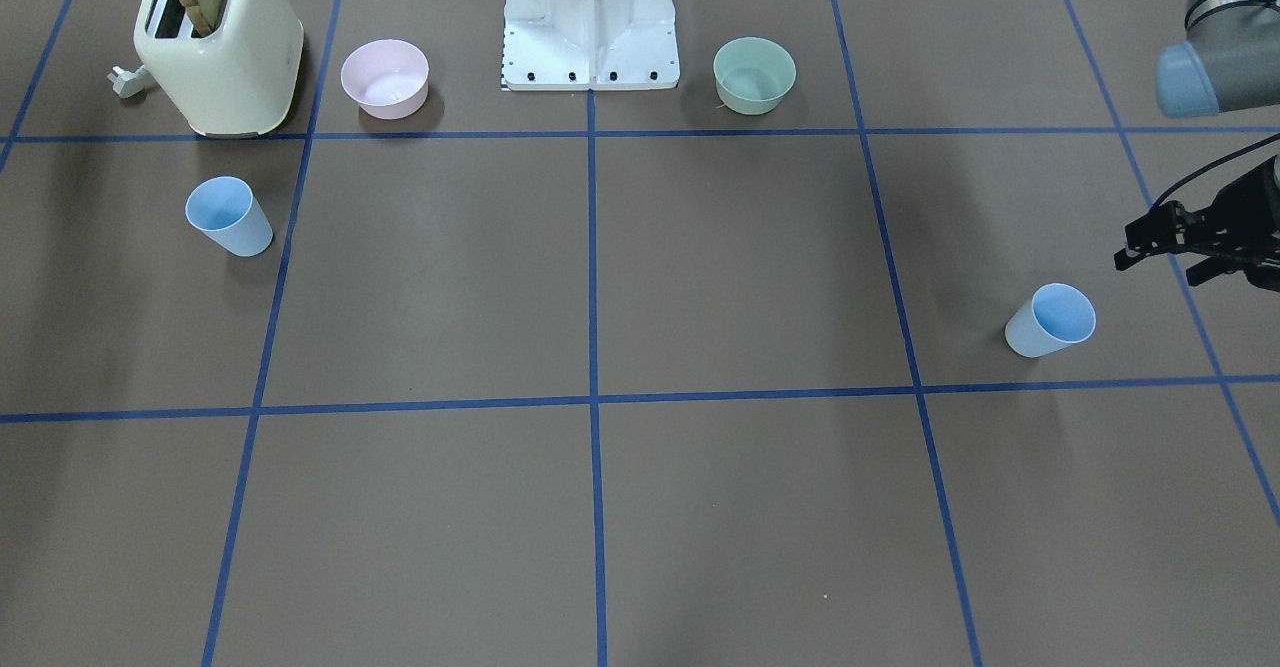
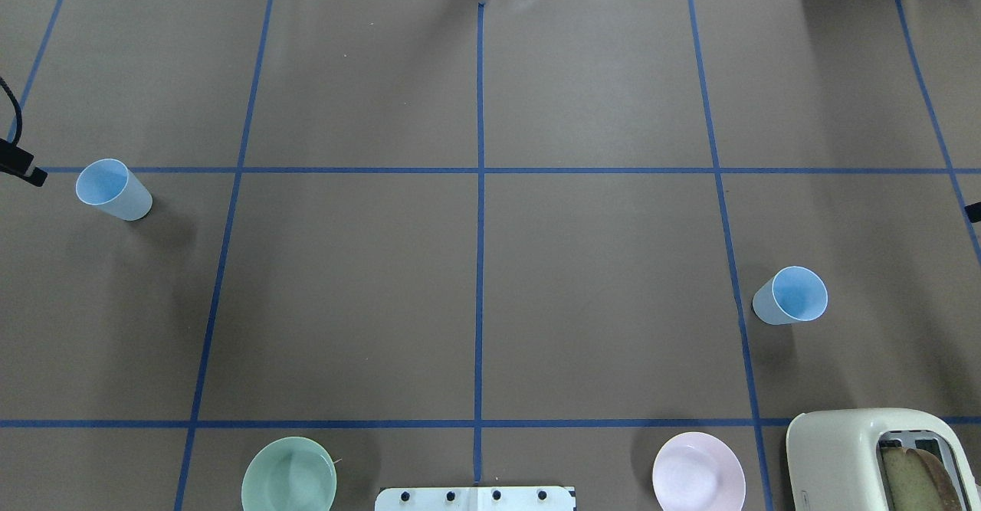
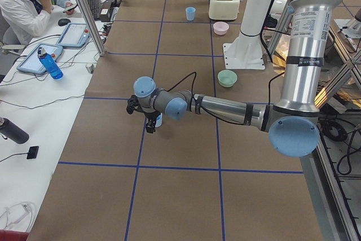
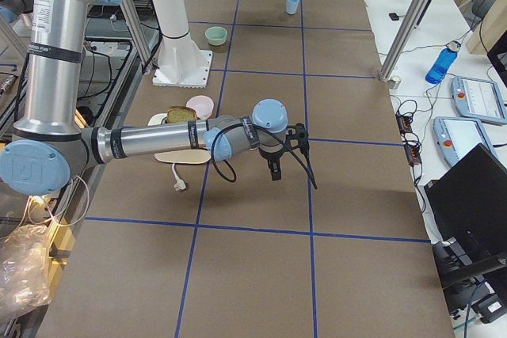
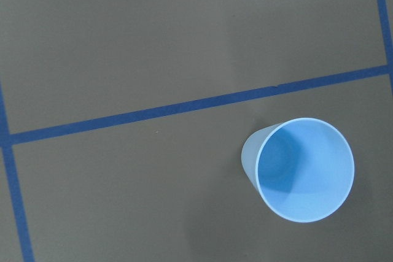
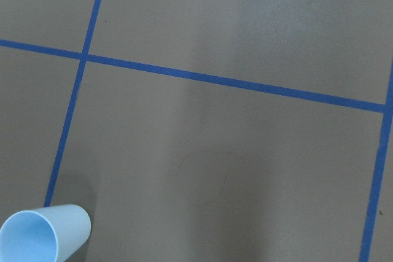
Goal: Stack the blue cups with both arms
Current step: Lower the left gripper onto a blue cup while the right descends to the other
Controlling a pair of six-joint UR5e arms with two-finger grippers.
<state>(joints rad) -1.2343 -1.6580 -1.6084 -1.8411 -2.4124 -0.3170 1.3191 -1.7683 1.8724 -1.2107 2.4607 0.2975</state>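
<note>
Two pale-blue cups stand upright and far apart on the brown table. One cup [image 1: 1050, 319] is on my left side; it also shows in the overhead view [image 2: 113, 189] and from above in the left wrist view [image 5: 305, 170]. My left gripper [image 1: 1155, 267] hovers just beside it, fingers apart and empty. The other cup [image 1: 230, 215] is on my right side, also in the overhead view [image 2: 791, 296] and at the bottom left of the right wrist view [image 6: 43, 234]. My right gripper [image 4: 273, 165] hangs above the table; only a sliver shows overhead [image 2: 973, 211], but it is open and empty.
A cream toaster [image 1: 220, 47] holding toast stands near the base on my right side, with a pink bowl [image 1: 385, 77] beside it. A mint-green bowl [image 1: 755, 74] sits on the other side of the white base stand [image 1: 590, 22]. An operator [image 3: 28, 4] sits off the table.
</note>
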